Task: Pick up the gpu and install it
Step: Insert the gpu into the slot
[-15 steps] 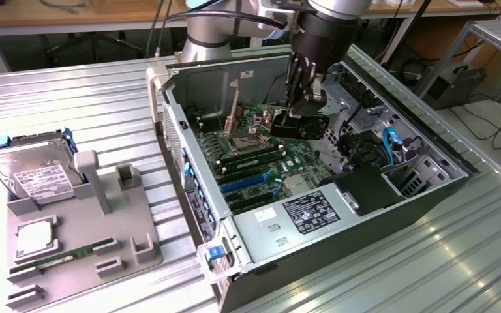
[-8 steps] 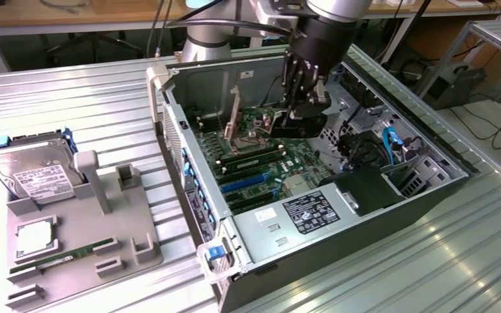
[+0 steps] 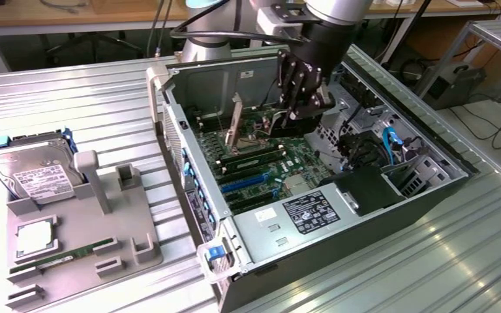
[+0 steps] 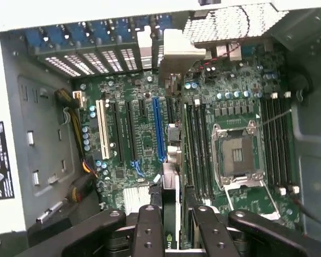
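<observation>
pincer [image 4: 170,227] clamped on gpu [image 4: 170,211] inside computer case [image 3: 200,215], ribbed metal table [image 3: 76,104] beneath

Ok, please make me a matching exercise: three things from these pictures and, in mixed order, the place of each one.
Things:
1. gpu
2. hard drive
3. memory stick

Places:
A. lying flat on the grey holder
B. inside the computer case, held by the gripper
C. propped up on the grey holder, white label showing

Pairs: 1-B, 2-C, 3-A
</observation>
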Motion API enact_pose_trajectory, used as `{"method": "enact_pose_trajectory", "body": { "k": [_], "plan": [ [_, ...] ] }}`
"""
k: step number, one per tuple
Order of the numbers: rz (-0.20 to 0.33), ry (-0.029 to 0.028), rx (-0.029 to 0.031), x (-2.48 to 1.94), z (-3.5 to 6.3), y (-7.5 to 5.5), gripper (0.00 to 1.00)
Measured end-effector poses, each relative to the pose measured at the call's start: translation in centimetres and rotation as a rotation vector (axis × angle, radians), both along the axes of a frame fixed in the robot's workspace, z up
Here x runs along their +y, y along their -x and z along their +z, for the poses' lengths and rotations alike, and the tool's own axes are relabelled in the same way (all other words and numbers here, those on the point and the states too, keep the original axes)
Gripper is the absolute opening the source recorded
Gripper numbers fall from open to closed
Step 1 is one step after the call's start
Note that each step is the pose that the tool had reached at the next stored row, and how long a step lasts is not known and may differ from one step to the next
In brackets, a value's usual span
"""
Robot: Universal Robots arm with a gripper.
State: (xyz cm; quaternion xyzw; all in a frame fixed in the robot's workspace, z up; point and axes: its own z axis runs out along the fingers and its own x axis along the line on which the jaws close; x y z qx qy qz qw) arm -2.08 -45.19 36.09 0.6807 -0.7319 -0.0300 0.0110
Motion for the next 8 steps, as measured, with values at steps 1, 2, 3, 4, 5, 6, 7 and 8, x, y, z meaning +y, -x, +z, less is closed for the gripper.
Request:
{"method": "enact_pose_trajectory", "body": {
  "k": [1,2,3,4,5,6,7,8],
  "plan": [
    [0.021,-0.0022,-0.0001,0.00,-0.05,0.00,0.26],
    [0.037,-0.0034,-0.0001,0.00,-0.12,0.00,0.26],
    [0.051,-0.0046,0.0000,0.00,-0.21,0.00,0.26],
    [0.059,-0.0063,0.0000,-0.05,-0.30,0.03,0.26],
    [0.066,-0.0091,0.0000,-0.19,-0.43,0.08,0.26],
    [0.069,-0.0117,-0.0002,-0.36,-0.55,0.12,0.26],
    [0.069,-0.0146,-0.0003,-0.72,-0.79,0.35,0.26],
    [0.069,-0.0151,-0.0004,-0.93,-1.01,0.75,0.26]
  ]
}}
